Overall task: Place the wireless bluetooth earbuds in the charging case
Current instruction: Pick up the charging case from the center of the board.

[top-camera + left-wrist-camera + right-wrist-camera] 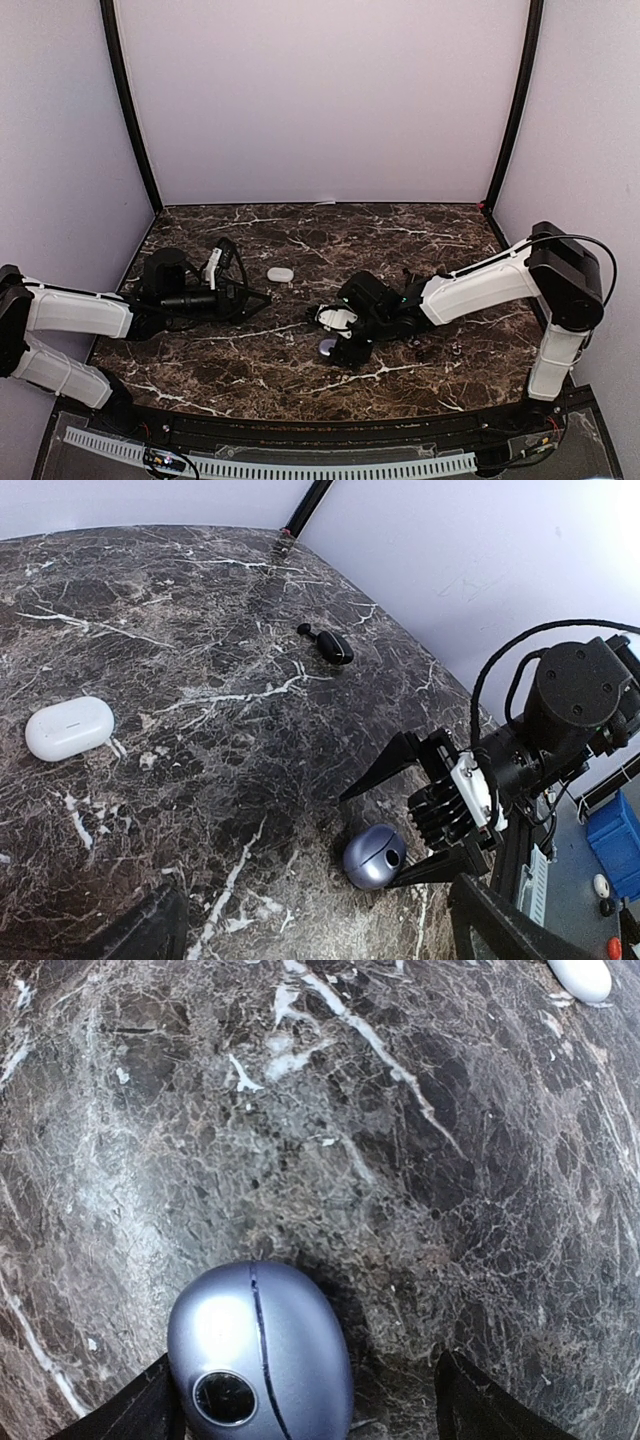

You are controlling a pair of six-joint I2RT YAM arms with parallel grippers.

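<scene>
A closed blue-purple pebble-shaped charging case (260,1350) lies on the marble table between the fingers of my open right gripper (310,1415) and touches its left finger. It also shows in the top view (327,348) and in the left wrist view (375,857), with the right gripper (333,335) over it. My left gripper (320,950) is open and empty, left of it (248,282). A tiny dark earbud (305,629) lies beside a dark case (335,646). The white earbuds are out of view; the purple ones lie on the table right of my right gripper.
A closed white case (280,274) lies mid-table between the two arms; it also shows in the left wrist view (69,727) and the right wrist view (582,977). Lilac walls with black corner posts enclose the table.
</scene>
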